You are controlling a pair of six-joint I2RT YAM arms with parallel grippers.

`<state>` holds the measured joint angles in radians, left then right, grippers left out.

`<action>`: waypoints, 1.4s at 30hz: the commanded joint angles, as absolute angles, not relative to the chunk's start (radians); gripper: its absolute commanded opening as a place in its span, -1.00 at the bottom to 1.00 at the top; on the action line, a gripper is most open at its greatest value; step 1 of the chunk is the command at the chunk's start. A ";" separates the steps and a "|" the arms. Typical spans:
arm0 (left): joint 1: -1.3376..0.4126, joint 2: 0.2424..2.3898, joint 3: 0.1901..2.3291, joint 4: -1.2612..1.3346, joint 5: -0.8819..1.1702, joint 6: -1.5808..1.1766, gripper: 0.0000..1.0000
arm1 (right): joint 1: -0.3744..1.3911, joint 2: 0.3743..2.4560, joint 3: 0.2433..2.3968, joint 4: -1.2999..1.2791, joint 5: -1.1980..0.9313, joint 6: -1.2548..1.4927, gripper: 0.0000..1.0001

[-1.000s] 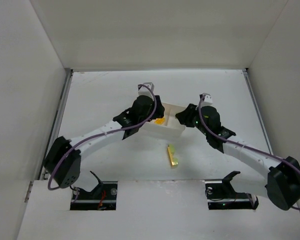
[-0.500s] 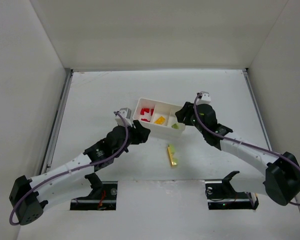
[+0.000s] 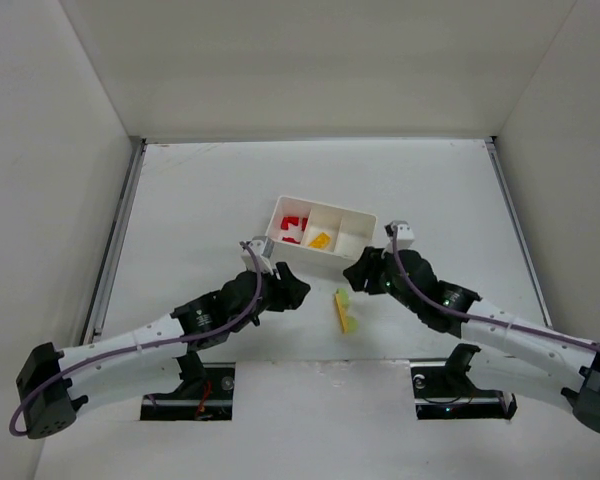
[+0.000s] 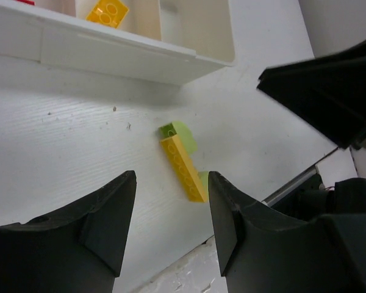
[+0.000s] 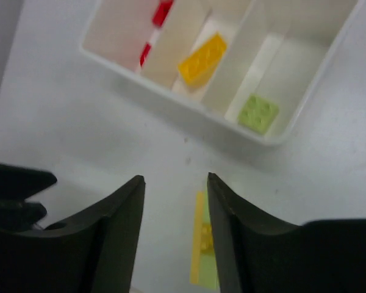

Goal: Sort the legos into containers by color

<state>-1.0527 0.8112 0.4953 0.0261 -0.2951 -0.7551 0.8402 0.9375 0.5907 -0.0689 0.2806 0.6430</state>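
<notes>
Our left gripper [image 4: 171, 198] and right gripper [image 5: 175, 180], both released, hover over the joined yellow-orange and pale-green plastic bricks [image 4: 182, 165] on the tabletop [image 3: 200, 190] near the white 3-compartment tray [image 4: 110, 52]; next we probably must pull them apart.

A robot lab cell: a white table [image 3: 210, 190] boxed in by bare white walls [image 3: 310, 70] at 9, 12 and 3 o'clock, arms [image 3: 130, 345] bolted at 6 o'clock, cables [image 3: 254, 285] exposed.

No readable text, labels or numbers anywhere.
</notes>
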 commanded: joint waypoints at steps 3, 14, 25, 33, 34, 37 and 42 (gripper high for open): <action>-1.041 0.827 0.474 0.078 -0.276 -0.834 -0.04 | 0.964 0.959 0.519 -0.239 0.314 0.814 0.24; -0.929 0.847 0.374 0.173 -0.138 -1.017 -0.05 | 1.148 1.071 0.502 -0.304 0.328 0.965 0.34; -0.926 0.864 0.353 0.230 -0.034 -1.075 0.06 | 1.147 1.207 0.555 -0.305 0.414 0.957 0.10; -0.932 0.914 0.311 0.340 0.002 -1.117 0.07 | 1.148 1.148 0.549 -0.248 0.400 0.920 -0.35; -0.938 0.917 0.310 0.354 -0.003 -1.118 0.07 | 1.148 1.129 0.552 -0.250 0.393 0.910 -0.35; -0.944 0.922 0.308 0.403 -0.011 -1.117 0.13 | 1.131 1.082 0.560 -0.242 0.325 0.878 -0.35; -0.938 0.979 0.304 0.537 -0.014 -1.132 0.14 | 1.088 1.048 0.564 -0.207 0.241 0.856 -0.35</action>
